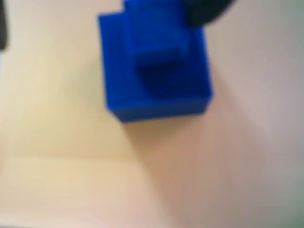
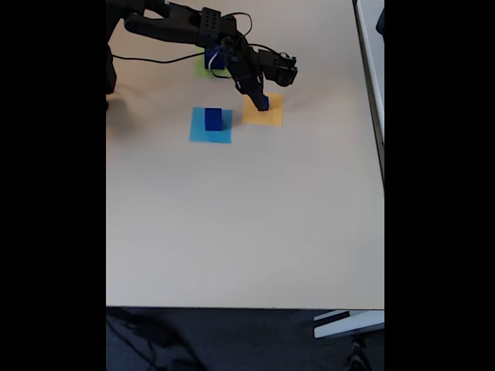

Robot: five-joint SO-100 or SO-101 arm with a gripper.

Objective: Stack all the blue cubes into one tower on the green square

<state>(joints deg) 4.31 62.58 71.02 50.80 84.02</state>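
- Fixed view: the gripper (image 2: 261, 99) is seen over the orange-yellow square (image 2: 272, 116), with a small blue cube (image 2: 263, 101) at its tip; the fingers appear part open at that cube, though the detail is too small for certainty
- The green square (image 2: 203, 68) is found further away and to the left of the gripper, partly covered by the arm (image 2: 186, 27), with a blue cube (image 2: 216, 59) standing on it
- Another blue cube (image 2: 213, 118) is seen on the light-blue square (image 2: 209, 131), to the left of the gripper and slightly nearer the camera
- In the wrist view, a smaller cube (image 1: 154, 47) is seen resting on a larger one (image 1: 156, 97) (the picture is blurred, so exact alignment cannot be judged), and a dark part of the gripper is seen at the top edge
- The coming move is judged to turn on one relation: the green square lies up and to the left of the gripper in the fixed view, so the small cube would have to be carried that way
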